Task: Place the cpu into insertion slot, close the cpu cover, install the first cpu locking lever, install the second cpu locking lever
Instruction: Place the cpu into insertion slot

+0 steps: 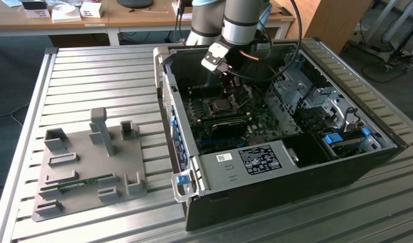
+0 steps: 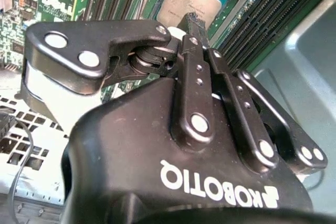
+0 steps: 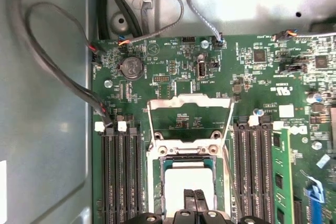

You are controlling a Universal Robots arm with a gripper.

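cpu (image 3: 181,179) in insertion slot (image 3: 156,182), closed jaws over it, cpu cover (image 3: 190,99) lifted

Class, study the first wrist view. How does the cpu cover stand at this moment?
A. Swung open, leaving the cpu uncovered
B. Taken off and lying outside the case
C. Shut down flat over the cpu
A: in the first wrist view the cover lies swung back from its hinge, and the cpu shows uncovered, with the end effector over it.
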